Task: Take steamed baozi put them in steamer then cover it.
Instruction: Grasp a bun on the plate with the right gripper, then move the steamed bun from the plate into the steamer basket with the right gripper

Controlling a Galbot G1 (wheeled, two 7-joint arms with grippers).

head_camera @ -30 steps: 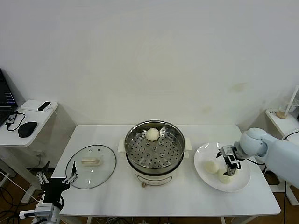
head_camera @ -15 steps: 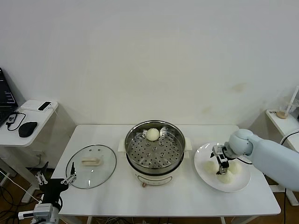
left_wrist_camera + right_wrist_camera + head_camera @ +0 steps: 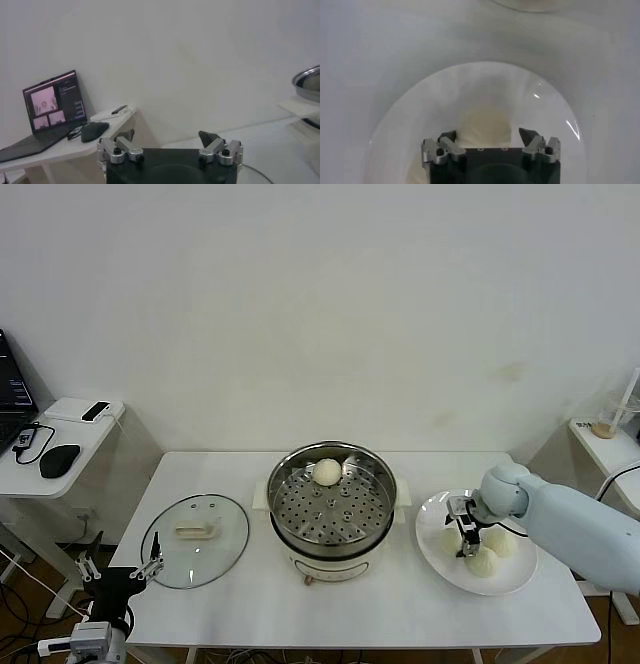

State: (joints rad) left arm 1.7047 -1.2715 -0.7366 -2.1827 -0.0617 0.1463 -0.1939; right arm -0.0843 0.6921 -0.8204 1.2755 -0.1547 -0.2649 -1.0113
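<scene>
One steamed baozi [image 3: 326, 472] lies on the perforated tray at the back of the steamer [image 3: 331, 509]. Three more sit on the white plate [image 3: 438, 569] to its right. My right gripper [image 3: 465, 532] hangs low over the plate's left bun [image 3: 449, 540]. In the right wrist view, the right gripper [image 3: 487, 134] stands open with its fingers on either side of that baozi [image 3: 485, 117], slightly apart from it. The cover [image 3: 195, 539], a glass lid with a cream handle, lies flat on the table left of the steamer. My left gripper [image 3: 120, 569] is parked open above the table's front left corner.
A side table [image 3: 60, 474] at the left carries a laptop [image 3: 50, 100], a mouse [image 3: 58, 459] and a phone. A small stand with a cup [image 3: 606, 424] is at the far right. The steamer's side handles stick out toward the lid and the plate.
My right gripper has moved left across the plate, from the front bun to the left one. The left arm, lid and steamer have not moved.
</scene>
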